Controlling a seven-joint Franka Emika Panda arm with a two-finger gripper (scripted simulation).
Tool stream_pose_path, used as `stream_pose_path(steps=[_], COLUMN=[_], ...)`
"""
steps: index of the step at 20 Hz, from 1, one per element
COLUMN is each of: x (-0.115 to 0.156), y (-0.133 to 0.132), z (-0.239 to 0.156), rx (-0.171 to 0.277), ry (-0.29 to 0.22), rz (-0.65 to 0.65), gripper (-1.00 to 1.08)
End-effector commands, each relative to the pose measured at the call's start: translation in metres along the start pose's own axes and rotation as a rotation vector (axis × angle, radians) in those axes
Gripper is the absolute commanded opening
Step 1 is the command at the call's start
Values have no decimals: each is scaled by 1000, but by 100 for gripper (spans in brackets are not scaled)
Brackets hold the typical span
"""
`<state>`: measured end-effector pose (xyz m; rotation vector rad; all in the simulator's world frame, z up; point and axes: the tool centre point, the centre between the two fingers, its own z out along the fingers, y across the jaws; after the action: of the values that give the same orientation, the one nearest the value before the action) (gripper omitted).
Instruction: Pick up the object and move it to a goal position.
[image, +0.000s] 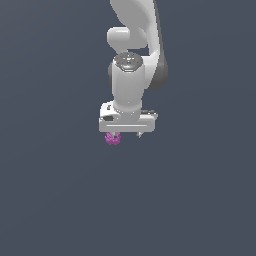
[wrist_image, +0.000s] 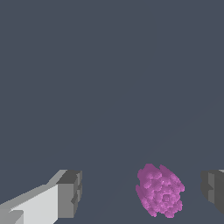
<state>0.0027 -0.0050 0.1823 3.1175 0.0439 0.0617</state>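
Centring comes first: my gripper stands apart around the object, which seems nearer one fingertip, so I should shift before clamping.

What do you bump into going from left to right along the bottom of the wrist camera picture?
One gripper finger → purple berry cluster → other gripper finger.
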Motion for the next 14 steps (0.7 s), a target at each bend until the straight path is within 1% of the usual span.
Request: stream_pose_path(steps=[1, 4, 9, 14], x=[0, 1, 4, 4], y=[0, 4, 22, 22], z=[0, -3, -13, -13], rx=[0, -5, -25, -25], ry=[0, 5, 27, 27], rz=[0, -1, -6, -6], gripper=[100, 100, 100, 100])
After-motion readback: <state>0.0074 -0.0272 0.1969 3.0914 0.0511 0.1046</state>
